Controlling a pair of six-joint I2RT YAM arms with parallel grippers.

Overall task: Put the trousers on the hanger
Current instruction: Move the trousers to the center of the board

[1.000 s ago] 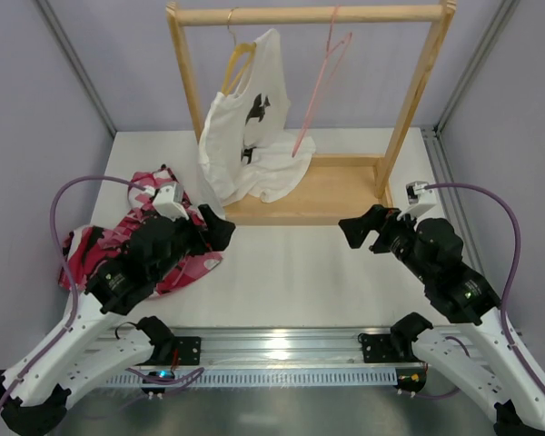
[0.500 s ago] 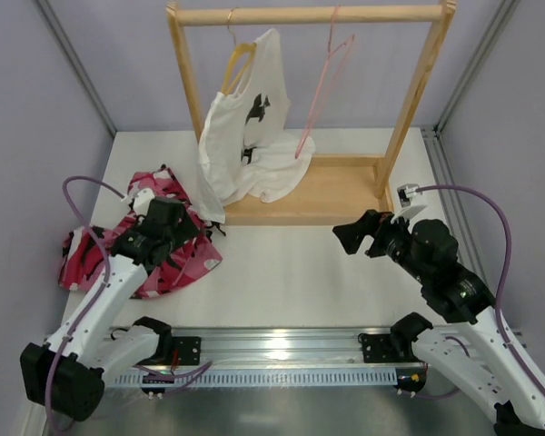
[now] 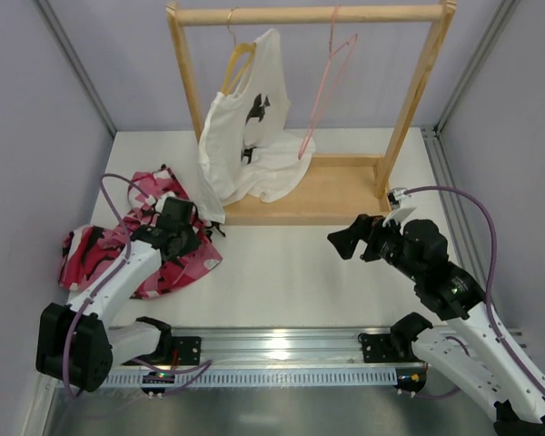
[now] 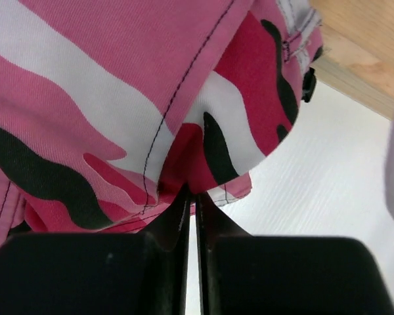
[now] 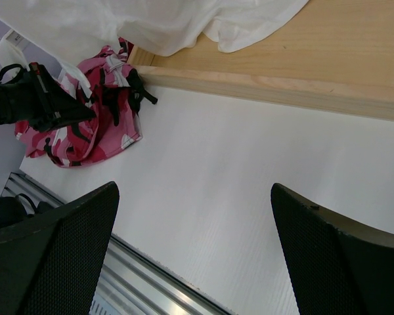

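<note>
- The trousers (image 3: 86, 254), in pink, white and black camouflage print, lie in a crumpled heap on the left side of the white worktop (image 3: 291, 263), just left of the base of a wooden rack (image 3: 309, 14).
- The left claw (image 4: 190, 191) is down on the right edge of that heap. Its wrist view shows the fingers drawn almost together, with a fold of the cloth nipped at their tips.
- The right claw (image 5: 194, 197) hovers over the right part of the worktop, fingers spread wide, holding nothing, well apart from the trousers.
- The hanger (image 3: 324, 91), thin pink wire, hangs bare from the rack's top rail. To its left a white T-shirt (image 3: 245, 136) hangs on a wooden hanger (image 3: 239, 56).
- Judged from this, the task is at its very start: only a first pinch on the cloth is made. The trousers are not lifted, straightened or draped, and the pink hanger is untouched on the rail.
</note>
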